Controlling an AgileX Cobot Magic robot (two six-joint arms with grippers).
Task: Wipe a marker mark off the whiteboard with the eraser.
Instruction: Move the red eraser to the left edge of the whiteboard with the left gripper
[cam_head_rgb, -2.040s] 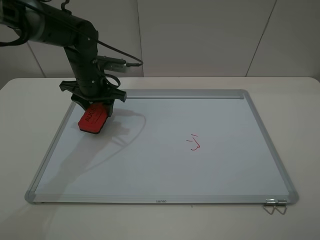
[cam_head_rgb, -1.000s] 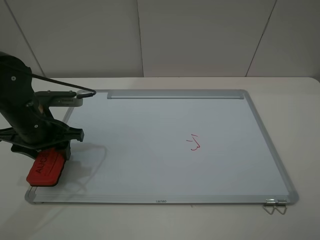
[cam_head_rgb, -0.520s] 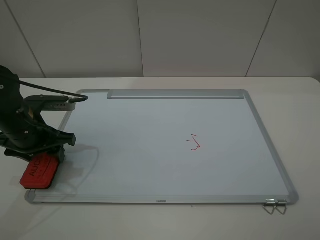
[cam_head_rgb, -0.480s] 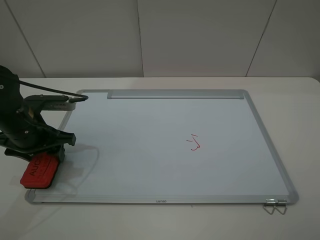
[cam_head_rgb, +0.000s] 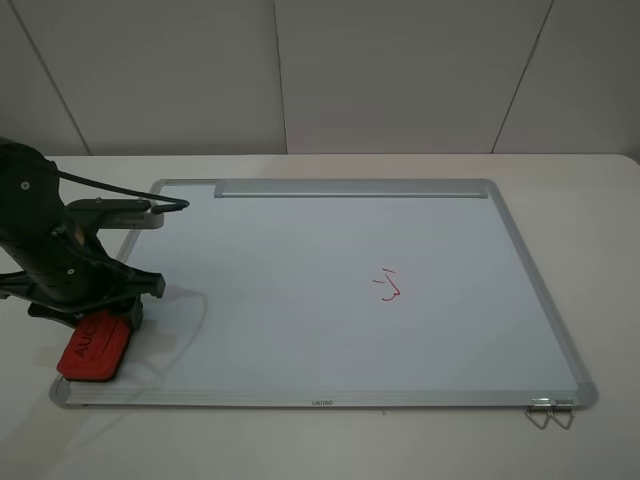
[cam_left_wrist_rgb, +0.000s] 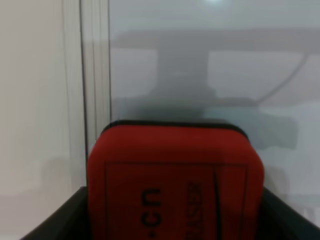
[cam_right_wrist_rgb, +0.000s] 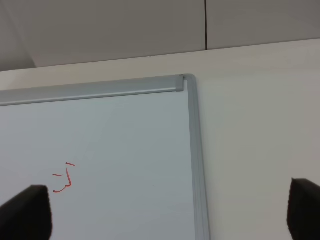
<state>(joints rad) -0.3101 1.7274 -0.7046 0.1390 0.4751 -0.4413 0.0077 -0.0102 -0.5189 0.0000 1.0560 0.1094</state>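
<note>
At the lower left of the high view, the left gripper (cam_head_rgb: 98, 322) is clamped on the eraser (cam_head_rgb: 97, 346), which sits over the near-left corner of the whiteboard (cam_head_rgb: 300, 340), beside its frame edge. In the left wrist view the eraser (cam_left_wrist_rgb: 175, 180) fills the lower frame between dark fingers (cam_left_wrist_rgb: 60, 222). A red squiggle (cam_head_rgb: 388, 285) lies right of centre on the board. The right gripper (cam_right_wrist_rgb: 165, 220) stands spread wide, holding nothing. Clips (cam_head_rgb: 548, 410) sit at the lower right corner.
</note>
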